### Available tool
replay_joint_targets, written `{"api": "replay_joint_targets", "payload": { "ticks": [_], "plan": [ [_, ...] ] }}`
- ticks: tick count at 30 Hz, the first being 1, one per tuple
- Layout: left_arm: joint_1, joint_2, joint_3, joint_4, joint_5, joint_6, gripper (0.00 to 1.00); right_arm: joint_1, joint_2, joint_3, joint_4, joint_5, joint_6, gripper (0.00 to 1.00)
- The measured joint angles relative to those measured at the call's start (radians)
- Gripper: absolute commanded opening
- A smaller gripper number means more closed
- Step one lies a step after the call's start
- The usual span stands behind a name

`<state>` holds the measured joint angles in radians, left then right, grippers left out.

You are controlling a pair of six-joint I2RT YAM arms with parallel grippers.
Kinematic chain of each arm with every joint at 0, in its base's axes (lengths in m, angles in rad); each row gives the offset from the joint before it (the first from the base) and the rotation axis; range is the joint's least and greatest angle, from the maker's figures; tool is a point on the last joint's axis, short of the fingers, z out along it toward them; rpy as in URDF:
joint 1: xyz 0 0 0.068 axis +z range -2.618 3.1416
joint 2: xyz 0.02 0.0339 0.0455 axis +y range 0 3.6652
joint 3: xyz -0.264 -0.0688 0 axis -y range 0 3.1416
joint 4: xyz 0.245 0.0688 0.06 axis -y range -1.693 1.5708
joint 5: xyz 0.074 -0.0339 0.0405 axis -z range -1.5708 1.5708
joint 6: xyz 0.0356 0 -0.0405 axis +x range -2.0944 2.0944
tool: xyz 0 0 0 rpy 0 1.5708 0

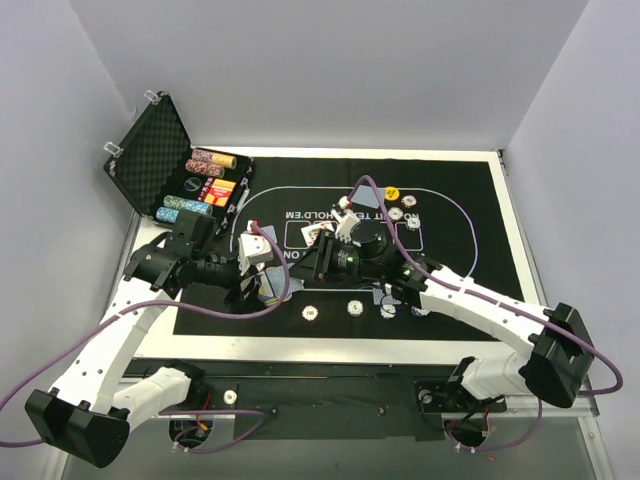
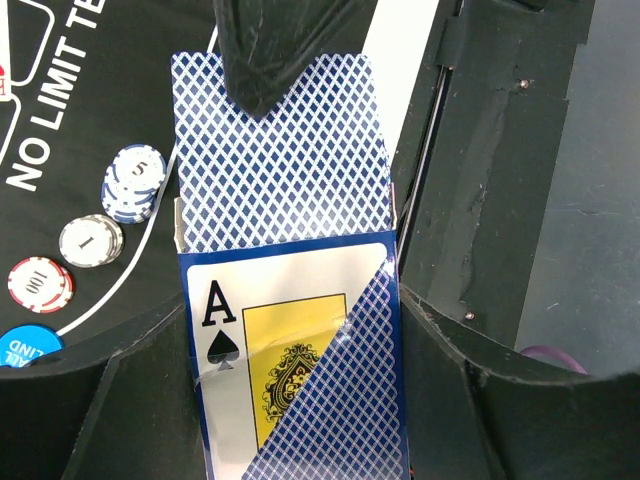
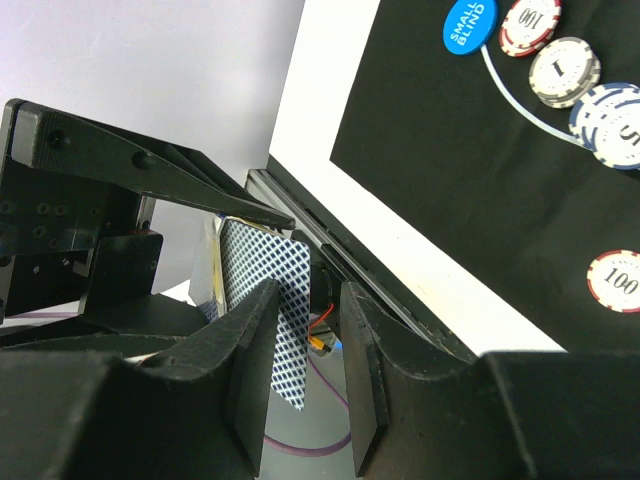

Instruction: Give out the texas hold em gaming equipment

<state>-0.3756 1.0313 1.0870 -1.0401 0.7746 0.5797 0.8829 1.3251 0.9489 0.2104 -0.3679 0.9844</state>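
Observation:
My left gripper (image 2: 300,400) is shut on an upright card box (image 2: 290,350) with an ace of spades face and a blue diamond pattern. A blue-backed playing card (image 2: 280,160) sticks up out of the box. My right gripper (image 3: 308,305) straddles that card (image 3: 290,330). Its jaws are still apart, and the card lies close to the left finger (image 3: 250,360). One right fingertip (image 2: 265,50) covers the card's top edge. Both grippers meet over the mat's near left part (image 1: 290,270).
Beside the box, a blue-white chip stack (image 2: 133,183), a grey chip (image 2: 91,240), a red chip (image 2: 40,284) and a blue button (image 2: 25,345) lie on the black felt mat (image 1: 450,290). More chips and a yellow button (image 1: 392,193) sit farther back. The open case (image 1: 165,160) stands at the far left.

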Motion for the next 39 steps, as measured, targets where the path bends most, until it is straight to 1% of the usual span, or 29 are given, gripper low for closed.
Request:
{"api": "replay_joint_targets", "payload": {
  "ticks": [9, 12, 14, 15, 21, 26, 29, 31, 36, 39],
  "plan": [
    [0.000, 0.000, 0.000, 0.005, 0.000, -0.002, 0.00, -0.055, -0.065, -0.063, -0.002, -0.001, 0.019, 0.23],
    [0.000, 0.000, 0.000, 0.007, 0.001, -0.002, 0.00, -0.077, -0.084, -0.090, 0.002, -0.005, 0.027, 0.27],
    [0.000, 0.000, 0.000, 0.010, 0.001, -0.002, 0.00, -0.085, -0.087, -0.097, 0.007, -0.008, 0.035, 0.33],
    [0.000, -0.001, 0.000, 0.011, 0.001, -0.003, 0.00, -0.085, -0.087, -0.099, 0.016, -0.012, 0.040, 0.38],
    [0.000, -0.001, 0.000, 0.013, 0.001, -0.003, 0.00, -0.085, -0.103, -0.122, 0.043, -0.026, 0.064, 0.49],
    [0.000, -0.006, -0.005, 0.013, 0.000, -0.003, 0.00, -0.085, -0.166, -0.129, 0.034, -0.004, 0.063, 0.54],
    [0.000, -0.008, -0.008, 0.013, 0.000, -0.003, 0.00, -0.076, -0.183, -0.128, 0.043, 0.001, 0.061, 0.55],
    [0.000, -0.008, -0.008, 0.013, 0.000, -0.002, 0.00, -0.062, -0.166, -0.118, 0.039, 0.008, 0.049, 0.56],
    [0.000, -0.002, -0.008, 0.013, 0.000, 0.000, 0.00, -0.001, -0.053, -0.053, 0.028, 0.003, 0.020, 0.55],
    [0.000, 0.000, -0.008, 0.013, -0.003, 0.000, 0.00, 0.008, -0.011, -0.044, 0.029, -0.009, 0.017, 0.53]
  ]
}}
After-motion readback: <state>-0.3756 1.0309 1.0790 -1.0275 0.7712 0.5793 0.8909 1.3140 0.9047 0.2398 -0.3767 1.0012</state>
